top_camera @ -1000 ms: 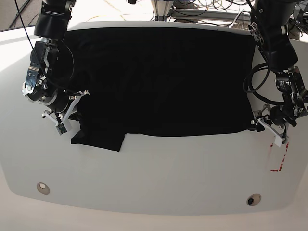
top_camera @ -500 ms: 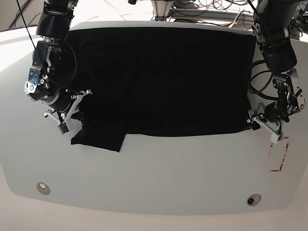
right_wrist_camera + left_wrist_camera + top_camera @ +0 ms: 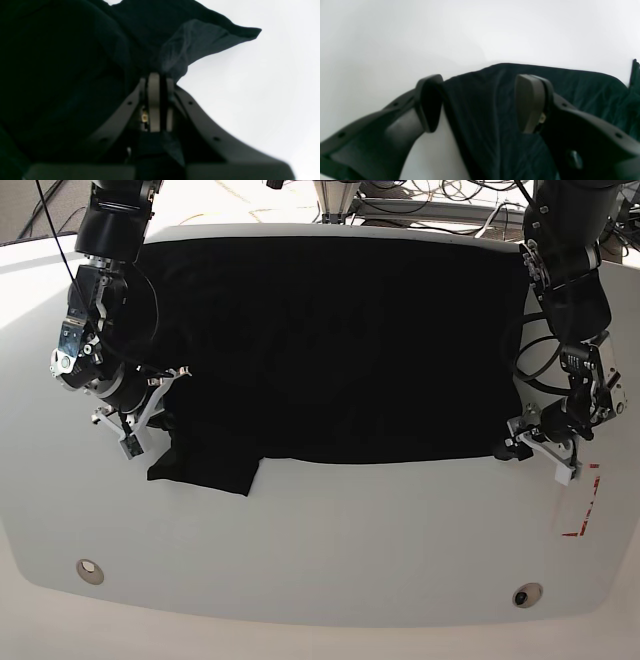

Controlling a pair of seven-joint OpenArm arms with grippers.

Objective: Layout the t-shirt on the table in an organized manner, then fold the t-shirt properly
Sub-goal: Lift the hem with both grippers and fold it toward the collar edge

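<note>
The black t-shirt [image 3: 340, 340] lies spread across the far half of the white table [image 3: 330, 550], with one sleeve [image 3: 205, 465] sticking out toward the front at the left. At that side my right gripper [image 3: 168, 383] sits at the cloth's edge. In the right wrist view it [image 3: 157, 80] is shut, with bunched t-shirt [image 3: 62, 62] cloth pinched at its tips. My left gripper [image 3: 510, 446] is at the shirt's front right corner. Seen from the left wrist, it [image 3: 477, 102] stands open, low over the table, with the t-shirt's [image 3: 490, 125] edge lying between its fingers [image 3: 527, 102].
Two round metal fittings [image 3: 89, 569] [image 3: 526, 594] sit near the table's front edge. A red-outlined mark [image 3: 585, 505] lies just right of the left gripper. Cables and stands [image 3: 430, 195] crowd the space behind the table.
My left gripper has come down at the shirt's front right corner. My right gripper has barely shifted, still shut at the left edge.
</note>
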